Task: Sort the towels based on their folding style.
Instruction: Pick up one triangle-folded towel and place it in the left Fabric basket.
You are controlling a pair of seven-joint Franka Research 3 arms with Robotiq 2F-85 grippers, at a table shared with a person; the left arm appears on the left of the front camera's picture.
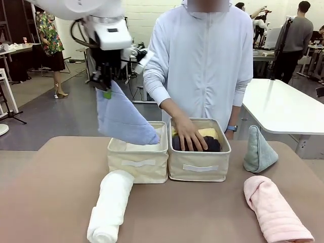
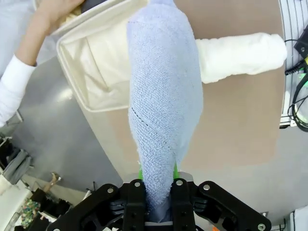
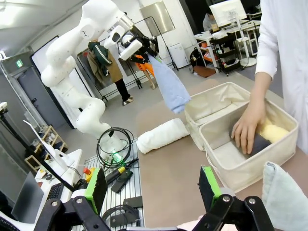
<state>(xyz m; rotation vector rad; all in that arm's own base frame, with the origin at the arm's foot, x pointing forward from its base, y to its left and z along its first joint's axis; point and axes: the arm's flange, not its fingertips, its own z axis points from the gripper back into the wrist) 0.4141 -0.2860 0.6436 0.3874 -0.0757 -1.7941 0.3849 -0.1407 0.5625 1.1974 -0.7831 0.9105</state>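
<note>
My left gripper (image 1: pixel 107 92) is shut on the tip of a lavender-blue cone-folded towel (image 1: pixel 124 119), which hangs over the left beige bin (image 1: pixel 137 164). In the left wrist view the towel (image 2: pixel 163 96) runs from my fingers (image 2: pixel 136 195) out over the bin (image 2: pixel 72 72). A white rolled towel (image 1: pixel 109 205) lies in front of that bin. A pink rolled towel (image 1: pixel 276 212) and a sage green cone towel (image 1: pixel 259 150) sit at the right. Yellow (image 1: pixel 207 132) and dark grey (image 1: pixel 211 144) towels lie in the right bin (image 1: pixel 200 169). My right gripper (image 3: pixel 153 190) is open, with nothing between its fingers.
A person in a pale blue top stands at the far side, with one hand (image 1: pixel 190 134) pressing down inside the right bin. The brown table (image 1: pixel 202 212) has free room in front of the bins, between the white and pink towels.
</note>
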